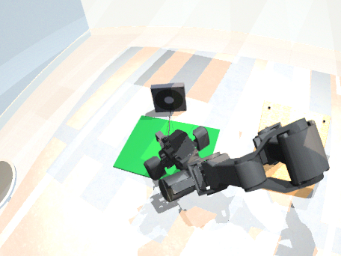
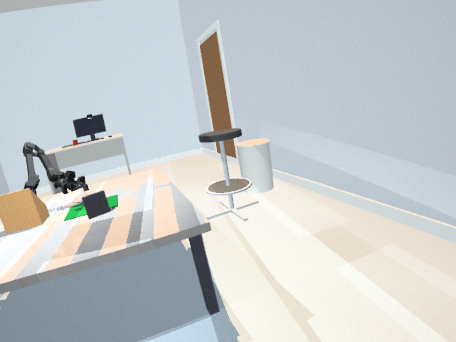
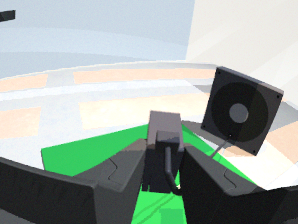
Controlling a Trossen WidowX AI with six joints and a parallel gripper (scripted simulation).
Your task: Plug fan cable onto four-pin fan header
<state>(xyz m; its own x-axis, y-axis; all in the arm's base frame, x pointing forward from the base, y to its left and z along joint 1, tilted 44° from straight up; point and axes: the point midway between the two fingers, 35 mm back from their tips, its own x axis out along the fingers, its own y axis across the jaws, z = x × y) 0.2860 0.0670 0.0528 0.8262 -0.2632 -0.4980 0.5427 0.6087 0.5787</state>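
The green board (image 1: 131, 150) (image 2: 111, 202) (image 3: 75, 155) lies flat on the table. The black fan (image 1: 169, 99) (image 2: 96, 204) (image 3: 238, 112) stands upright beyond its edge. The thin cable (image 1: 170, 121) (image 3: 219, 149) runs from the fan toward my gripper. My gripper (image 3: 162, 148) is shut on the dark plug (image 3: 164, 122), with a finger at each side and a wire looping along the plug's near face. The plug shows over the board; its height above it cannot be told. I cannot make out the four-pin header; the gripper hides part of the board in the top view.
A pale wooden block (image 1: 295, 112) (image 2: 22, 211) stands on the table beside the arm. The table's edge (image 2: 150, 241) shows in the exterior view. A stool (image 2: 220, 135), a white bin (image 2: 256, 165) and a desk with a monitor (image 2: 90, 126) stand away from the table.
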